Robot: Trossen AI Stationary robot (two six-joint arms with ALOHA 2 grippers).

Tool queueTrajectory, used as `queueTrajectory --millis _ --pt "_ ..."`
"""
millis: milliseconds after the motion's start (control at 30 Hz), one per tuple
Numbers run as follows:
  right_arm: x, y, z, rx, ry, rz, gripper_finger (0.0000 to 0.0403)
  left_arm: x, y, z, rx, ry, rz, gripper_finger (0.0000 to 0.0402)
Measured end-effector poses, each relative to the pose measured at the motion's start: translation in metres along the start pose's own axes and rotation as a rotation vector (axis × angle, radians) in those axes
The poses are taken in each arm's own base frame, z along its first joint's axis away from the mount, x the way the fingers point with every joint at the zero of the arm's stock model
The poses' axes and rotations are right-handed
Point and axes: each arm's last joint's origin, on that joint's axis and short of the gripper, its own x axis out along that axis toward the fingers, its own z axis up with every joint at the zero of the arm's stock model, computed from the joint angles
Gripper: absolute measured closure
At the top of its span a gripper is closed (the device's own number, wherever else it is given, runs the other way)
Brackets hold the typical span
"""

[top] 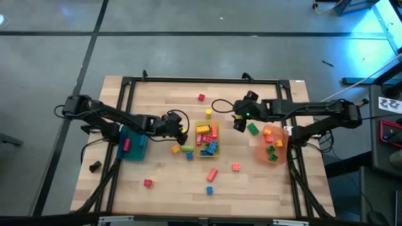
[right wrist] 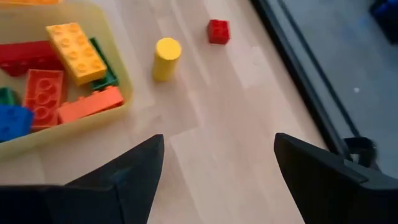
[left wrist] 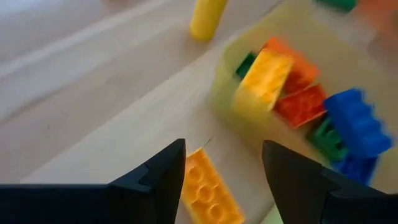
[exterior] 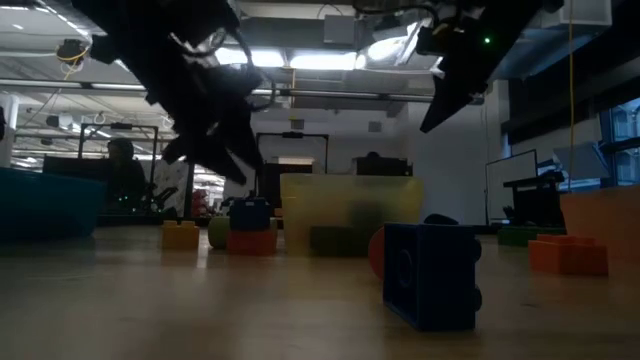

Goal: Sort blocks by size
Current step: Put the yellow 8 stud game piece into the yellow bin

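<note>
Left gripper (top: 183, 133) hangs just left of the yellow bin (top: 197, 154) at table centre, fingers spread, nothing between them. In the left wrist view an orange brick (left wrist: 208, 190) lies on the wood under the gap between the fingers (left wrist: 163, 175), studs up, its long axis running slantwise toward the bin's near corner. It sits just outside the bin wall, not touching it as far as I can tell.

Yellow bin holds the mid-sized bricks in a loose pile: a yellow studded bar (right wrist: 75, 51) lying flat on top, an orange oblong brick (right wrist: 43, 97), red, green and blue pieces around it. Long axes point every which way.

Right gripper (top: 238, 122) is over bare wood between the yellow bin and the orange bin (top: 281, 154), jaws wide, empty. A green brick (top: 253, 129) lies just beside it. A yellow cylinder (right wrist: 166, 58) stands upright near the yellow bin; a small red cube (right wrist: 218, 31) lies farther out.

Blue bin (top: 134, 149) at left holds a pink piece (top: 127, 145). Loose blocks are scattered along the table's near side, among them a pink bar (top: 212, 174) lying at a slant and a small blue cube (top: 210, 189).
</note>
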Motion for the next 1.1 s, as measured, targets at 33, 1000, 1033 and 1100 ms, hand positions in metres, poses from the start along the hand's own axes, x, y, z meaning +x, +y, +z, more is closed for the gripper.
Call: queueTrajectory --millis 33,1000,1033,1100 --pt "0.001 0.001 -0.001 0.001 -0.001 0.015 0.0097 0.003 0.001 -0.003 0.001 0.014 0.013 0.0204" --pt "0.006 0.005 -0.003 0.011 -0.018 0.083 0.0097 0.047 0.006 -0.035 0.025 0.155 0.108 0.026" --pt "0.006 0.005 -0.003 0.011 -0.018 0.083 0.0097 0.046 0.006 -0.034 0.023 0.158 0.101 0.026" --pt "0.006 0.005 -0.003 0.011 -0.019 0.084 0.0097 0.045 0.005 -0.033 0.019 0.164 0.089 0.026"
